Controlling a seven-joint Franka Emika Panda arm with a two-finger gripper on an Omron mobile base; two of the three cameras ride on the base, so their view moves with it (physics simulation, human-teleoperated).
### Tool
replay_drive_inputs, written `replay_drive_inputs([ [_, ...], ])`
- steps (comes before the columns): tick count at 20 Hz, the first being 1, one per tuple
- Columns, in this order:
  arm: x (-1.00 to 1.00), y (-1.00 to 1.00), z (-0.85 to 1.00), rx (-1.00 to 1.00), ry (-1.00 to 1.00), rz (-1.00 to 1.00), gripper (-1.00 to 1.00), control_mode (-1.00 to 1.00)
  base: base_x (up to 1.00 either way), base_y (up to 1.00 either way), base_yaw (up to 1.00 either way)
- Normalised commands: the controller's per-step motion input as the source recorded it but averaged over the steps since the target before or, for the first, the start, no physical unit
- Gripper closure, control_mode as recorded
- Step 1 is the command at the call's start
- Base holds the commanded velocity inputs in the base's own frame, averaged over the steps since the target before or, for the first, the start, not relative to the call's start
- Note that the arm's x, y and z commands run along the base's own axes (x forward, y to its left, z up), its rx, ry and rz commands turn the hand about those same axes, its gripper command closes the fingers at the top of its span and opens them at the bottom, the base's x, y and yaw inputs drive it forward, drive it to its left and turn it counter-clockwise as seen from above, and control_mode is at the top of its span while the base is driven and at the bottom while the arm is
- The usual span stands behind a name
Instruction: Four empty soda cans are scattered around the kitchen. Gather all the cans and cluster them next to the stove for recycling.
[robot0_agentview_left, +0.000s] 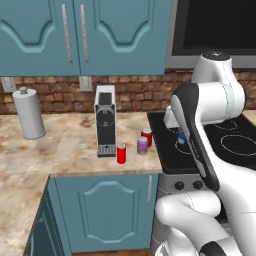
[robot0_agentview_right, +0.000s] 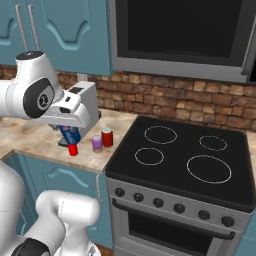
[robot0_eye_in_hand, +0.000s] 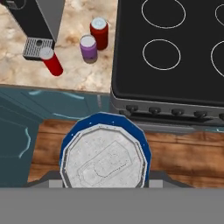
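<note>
Blue can (robot0_eye_in_hand: 105, 153) sits clamped in the hand (robot0_eye_in_hand: 105, 181).

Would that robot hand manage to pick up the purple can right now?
Probably not: the gripper is already shut on the blue can. The purple can stands unblocked on the counter beside the stove.

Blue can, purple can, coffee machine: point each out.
blue can (robot0_eye_in_hand: 104, 159), hand view, on its silver lid.
purple can (robot0_agentview_left: 142, 145), left base view, on its side wall.
coffee machine (robot0_agentview_left: 105, 122), left base view, on its black front panel.
</note>
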Motion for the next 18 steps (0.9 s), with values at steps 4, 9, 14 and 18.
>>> replay_drive_inputs([
  [4,0.00,0.00,0.00,0.00,0.00,0.00,1.00,1.00,0.23,0.01,0.00],
  [9,0.00,0.00,0.00,0.00,0.00,0.00,1.00,1.00,0.20,0.03,0.00],
  [14,0.21,0.05,-0.39,0.00,0.05,0.00,1.00,-1.00,0.00,0.00,0.00],
  [18,0.24,0.03,-0.35,0.00,0.04,0.01,1.00,-1.00,0.00,0.00,0.00],
])
